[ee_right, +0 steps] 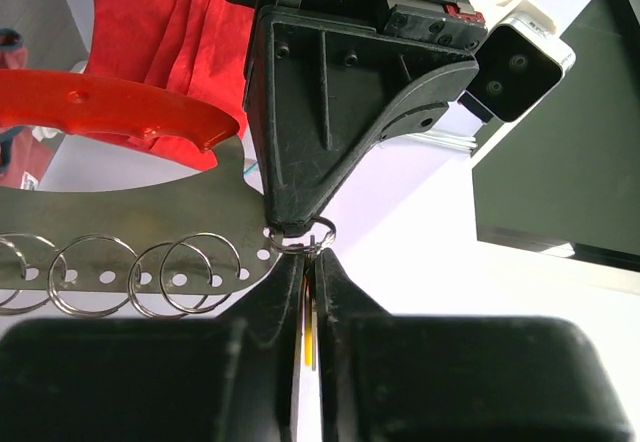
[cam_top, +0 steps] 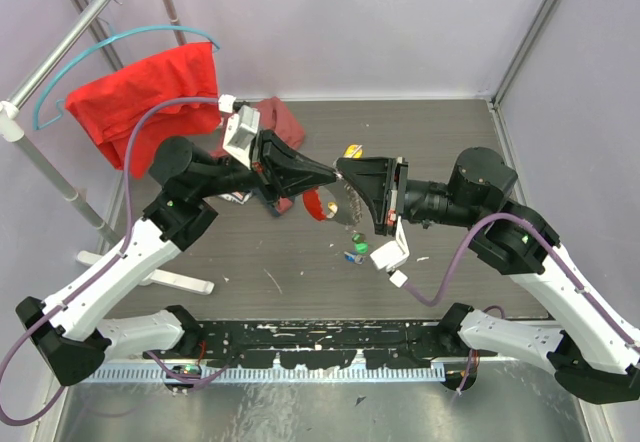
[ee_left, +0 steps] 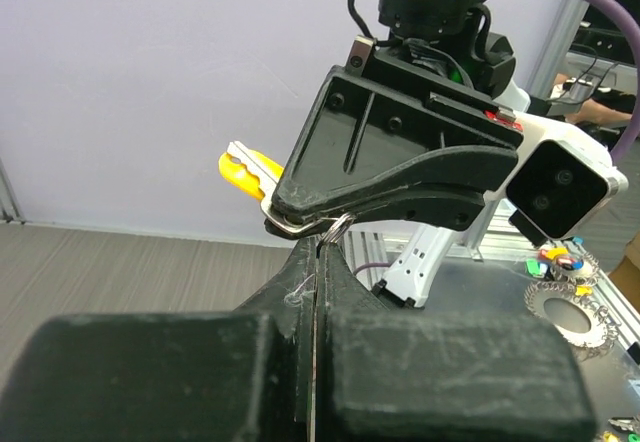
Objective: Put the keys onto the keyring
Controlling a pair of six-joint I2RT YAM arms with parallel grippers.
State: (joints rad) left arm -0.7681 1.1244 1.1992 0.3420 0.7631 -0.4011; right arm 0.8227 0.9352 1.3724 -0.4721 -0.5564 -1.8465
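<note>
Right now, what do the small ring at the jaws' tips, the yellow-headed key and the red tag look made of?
The small ring: thin bright wire that glints, likely steel. The key: silvery metal blade; matte yellow head, probably plastic. The red tag: glossy, evenly coloured, seemingly moulded plastic.

A robotics lab test cell: plain lilac walls, metal frame posts, a grey table with a black mounting rail.

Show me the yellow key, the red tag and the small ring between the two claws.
yellow key (ee_left: 238,170), left wrist view, on its yellow head.
red tag (ee_right: 110,112), right wrist view, on its flat face.
small ring (ee_right: 318,234), right wrist view, on the loop's middle.
</note>
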